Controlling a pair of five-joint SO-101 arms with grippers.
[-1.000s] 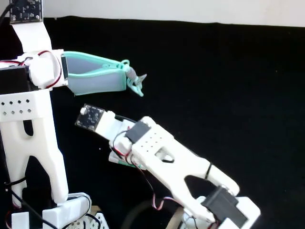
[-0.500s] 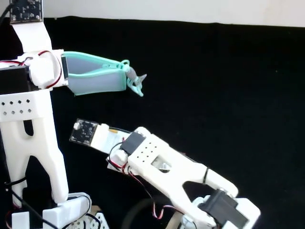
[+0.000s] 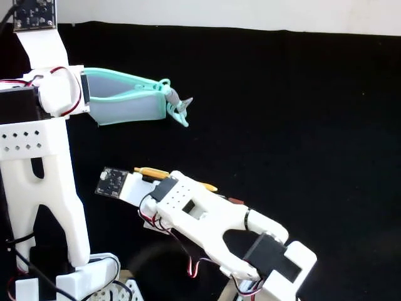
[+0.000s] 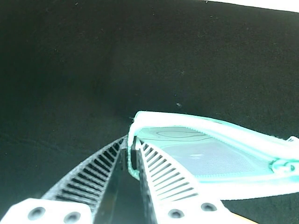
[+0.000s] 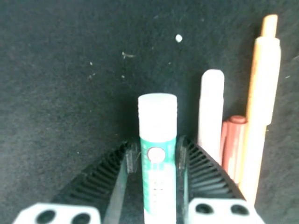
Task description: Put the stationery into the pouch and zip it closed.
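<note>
Holding the left arm steady over the black tabletop (image 3: 301, 125). The left gripper (image 4: 131, 151) has its jaws pinched on one end of the teal pouch (image 3: 125, 103), held aloft with the mouth gaping. The right gripper (image 5: 158, 149) has its jaws part open around the glue stick (image 5: 158, 116), low beside the orange pen (image 5: 261, 93). I'd close, lift straight, keep the stick level and feed it cap-first into the mouth. The wrist views give me grip contact and the mouth gap. The high view gives me pouch height against the arm.

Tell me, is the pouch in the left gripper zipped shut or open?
Open. The pouch gapes, lining showing between its rims, and the zip pull sits at the end away from the left gripper.
</note>
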